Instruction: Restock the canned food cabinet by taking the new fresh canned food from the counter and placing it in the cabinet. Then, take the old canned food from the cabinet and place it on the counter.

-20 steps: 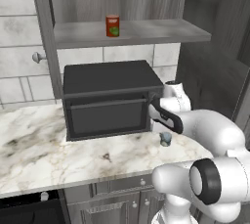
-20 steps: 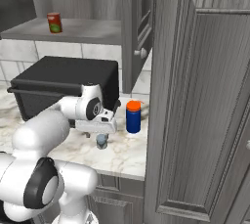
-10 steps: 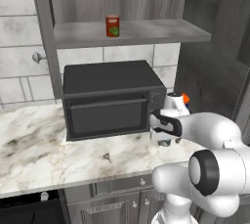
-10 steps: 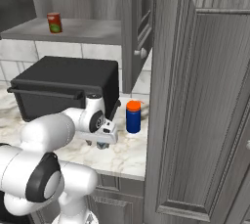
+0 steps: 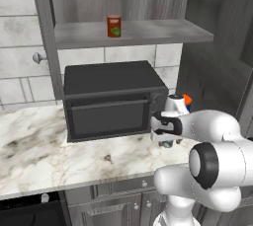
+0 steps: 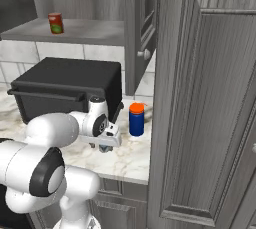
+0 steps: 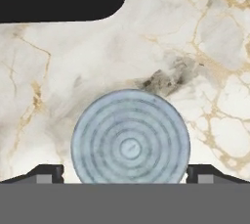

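We see the gripper (image 7: pixel 125 175) spread apart over the silvery can (image 7: pixel 130 137) on the marble counter (image 7: pixel 205 47), tips flanking it, prob. not touching. Dark oven (image 5: pixel 113 99) at 11 o'clock, blue bottle (image 6: pixel 136 119) nearby; red can (image 5: pixel 114 25) on cabinet shelf (image 5: pixel 148 31).

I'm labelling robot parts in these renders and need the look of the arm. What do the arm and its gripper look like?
The arm is glossy white, built of rounded, bulbous segments, with dark grey to black disc-shaped caps and bands at the joints. The gripper hangs from a white block-like hand and has two small dark fingertips with lighter grey pads. No cables or markings show.
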